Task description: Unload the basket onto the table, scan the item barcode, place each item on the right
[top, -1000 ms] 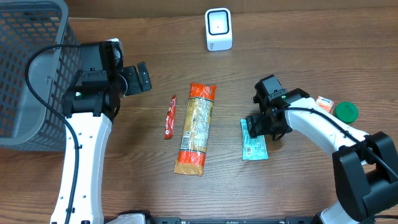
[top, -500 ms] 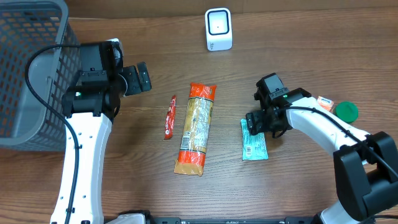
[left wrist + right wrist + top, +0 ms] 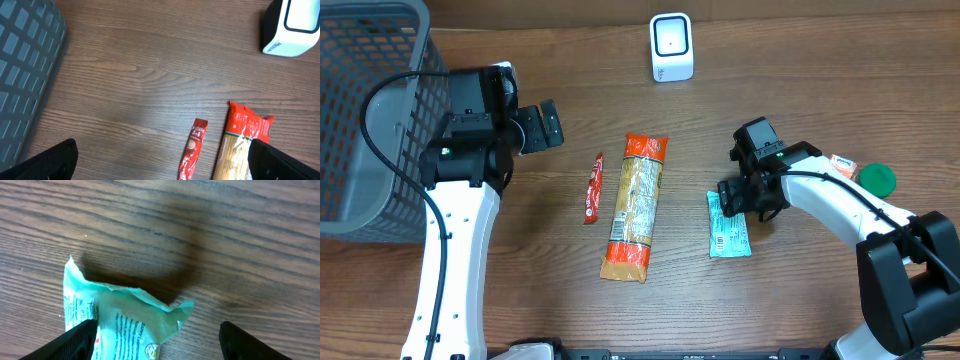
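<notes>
R tool (image 3: 157, 337) nudged slightly right vs prev frame. Jaws wide open over top end of teal packet (image 3: 120, 322), no grip. Packet lies flat on counter (image 3: 225, 240), lower centre-right in overhead. L tool (image 3: 162, 162) open, empty, mid-left; scanner (image 3: 671, 47) top centre.

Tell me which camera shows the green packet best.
Overhead: the green packet lies almost whole in view, only its top end partly behind the right gripper. The right wrist view shows just that crumpled end, close up; the left wrist view misses it.

Green packet (image 3: 120, 325) half off-frame (bottom edge)
</notes>
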Available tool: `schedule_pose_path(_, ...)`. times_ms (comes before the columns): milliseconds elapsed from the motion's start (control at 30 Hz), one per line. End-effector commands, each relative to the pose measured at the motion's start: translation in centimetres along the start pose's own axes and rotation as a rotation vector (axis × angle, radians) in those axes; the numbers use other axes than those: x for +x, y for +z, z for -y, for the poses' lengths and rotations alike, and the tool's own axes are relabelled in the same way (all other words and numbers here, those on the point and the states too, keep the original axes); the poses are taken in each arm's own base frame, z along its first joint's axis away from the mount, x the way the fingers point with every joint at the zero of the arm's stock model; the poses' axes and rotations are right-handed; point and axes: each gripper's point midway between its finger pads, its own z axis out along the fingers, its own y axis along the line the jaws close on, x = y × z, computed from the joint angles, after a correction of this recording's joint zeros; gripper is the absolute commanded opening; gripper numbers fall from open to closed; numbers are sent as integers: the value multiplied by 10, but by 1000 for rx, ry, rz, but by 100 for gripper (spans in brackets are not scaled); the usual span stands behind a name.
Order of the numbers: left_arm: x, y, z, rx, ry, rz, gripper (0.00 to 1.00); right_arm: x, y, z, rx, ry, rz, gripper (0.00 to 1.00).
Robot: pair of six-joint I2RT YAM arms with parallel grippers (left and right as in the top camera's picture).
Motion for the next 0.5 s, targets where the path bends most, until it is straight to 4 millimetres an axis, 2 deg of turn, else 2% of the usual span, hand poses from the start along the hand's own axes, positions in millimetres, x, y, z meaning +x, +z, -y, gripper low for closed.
schedule_pose_path(0, -2, 1, -2, -12, 13, 3, 100, 12, 9, 5, 7, 7, -29, 80)
schedule_pose_path(133, -2, 1, -2, -12, 13, 3, 100, 13, 12, 5, 7, 7, -29, 77)
schedule_pose_path(233, -2, 1, -2, -12, 13, 3, 100, 11, 12, 5, 5, 10, -20, 58)
schedule_pose_path(267, -2, 1, -2, -12, 13, 3, 100, 11, 12, 5, 4, 10, -18, 54)
schedule_pose_path(467, -2, 1, -2, -12, 13, 3, 100, 8, 11, 4, 1, 8, -8, 45)
